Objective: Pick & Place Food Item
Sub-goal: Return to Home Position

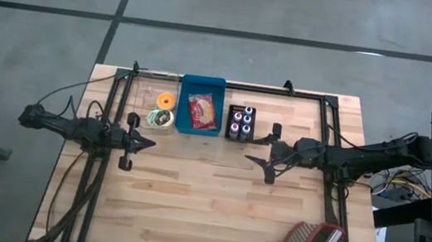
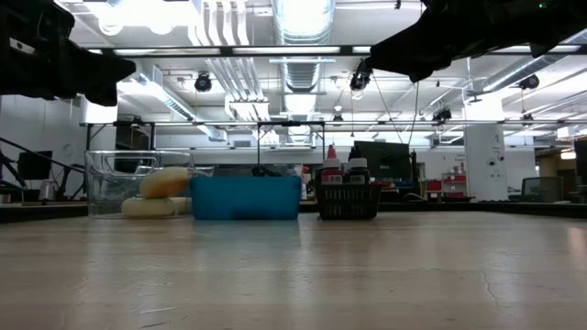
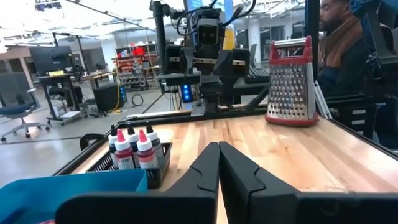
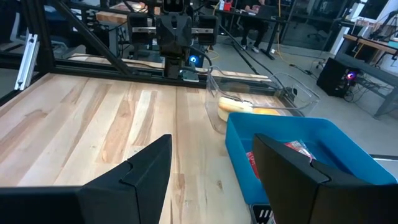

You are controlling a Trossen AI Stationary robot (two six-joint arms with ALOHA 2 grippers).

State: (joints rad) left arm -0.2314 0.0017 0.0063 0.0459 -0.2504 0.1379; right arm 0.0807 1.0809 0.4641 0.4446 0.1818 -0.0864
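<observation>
Dark left pincer (image 3: 218, 152), shut & empty, is held just in front of clear bin (image 2: 108, 174), where donuts (image 2: 165, 182) are already lodged. Right pincer (image 4: 211, 142), half open & empty, is held nr bottle basket (image 2: 348, 203). Arms should be retracted level, well clear of bins.

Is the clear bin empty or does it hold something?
Not empty. From above, an orange donut and a pale donut lie inside the clear bin.

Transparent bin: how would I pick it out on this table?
Look along the far edge of the wooden table, where three containers stand in a row. The transparent bin is the leftmost, beside the blue bin; unlike its neighbours, its walls are see-through and it holds donuts.
</observation>
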